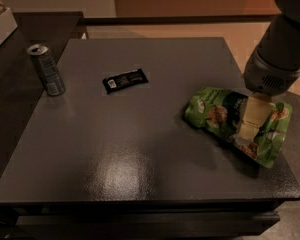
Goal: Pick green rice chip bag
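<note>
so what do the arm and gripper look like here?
Arm: thick, rounded dark grey casing, ending in a lighter grey collar with a small slotted grille. Gripper: pale cream, blocky, set over the green rice chip bag at the right side of the table. No cables or markings visible.

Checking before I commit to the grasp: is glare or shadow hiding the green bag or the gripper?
Camera view: the light is dim and warm, and the glare sits on the table's front middle, away from the green rice chip bag. Camera view: the gripper hangs over the bag's right half and covers part of it; a soft shadow edges the bag's front.
</note>
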Controlling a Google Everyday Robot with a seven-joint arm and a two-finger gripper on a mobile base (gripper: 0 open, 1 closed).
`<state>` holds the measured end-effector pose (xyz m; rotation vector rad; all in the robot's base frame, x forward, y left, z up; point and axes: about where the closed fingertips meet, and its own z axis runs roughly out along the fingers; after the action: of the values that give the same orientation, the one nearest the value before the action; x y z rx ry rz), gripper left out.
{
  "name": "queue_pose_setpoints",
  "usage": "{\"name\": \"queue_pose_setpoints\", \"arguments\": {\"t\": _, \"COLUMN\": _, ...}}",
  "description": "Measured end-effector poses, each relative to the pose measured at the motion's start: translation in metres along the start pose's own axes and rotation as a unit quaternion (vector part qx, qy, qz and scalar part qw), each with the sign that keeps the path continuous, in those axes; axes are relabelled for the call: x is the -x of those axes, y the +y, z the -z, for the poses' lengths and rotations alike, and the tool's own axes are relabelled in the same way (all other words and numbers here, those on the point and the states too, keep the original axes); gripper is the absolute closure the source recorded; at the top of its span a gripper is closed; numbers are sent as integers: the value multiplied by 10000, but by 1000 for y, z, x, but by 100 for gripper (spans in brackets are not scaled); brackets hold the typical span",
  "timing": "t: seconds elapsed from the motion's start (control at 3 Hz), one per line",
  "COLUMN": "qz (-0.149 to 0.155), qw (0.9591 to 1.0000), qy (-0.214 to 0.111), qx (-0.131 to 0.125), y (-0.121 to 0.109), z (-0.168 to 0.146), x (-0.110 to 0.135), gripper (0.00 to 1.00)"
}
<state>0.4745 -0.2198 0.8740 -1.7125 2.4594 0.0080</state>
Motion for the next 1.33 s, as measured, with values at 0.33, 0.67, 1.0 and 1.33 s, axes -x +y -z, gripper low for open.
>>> {"name": "queue_pose_setpoints", "arguments": {"t": 0.33, "qz": -35, "qw": 9999, "qy": 19, "qx": 146, "y": 5, "z": -9, "x": -1, "gripper": 14}}
{"name": "queue_pose_setpoints", "arguments": {"t": 0.67, "qz": -43, "qw": 9997, "qy": 17, "qx": 240, "y": 8, "z": -13, "x": 0, "gripper": 33}}
{"name": "queue_pose_setpoints", "arguments": {"t": 1.0, "qz": -36, "qw": 9996, "qy": -28, "qx": 269, "y": 10, "z": -10, "x": 3, "gripper": 56}}
{"name": "queue_pose_setpoints", "arguments": {"t": 1.33, "qz": 9, "qw": 9997, "qy": -142, "qx": 217, "y": 8, "z": -1, "x": 9, "gripper": 80}}
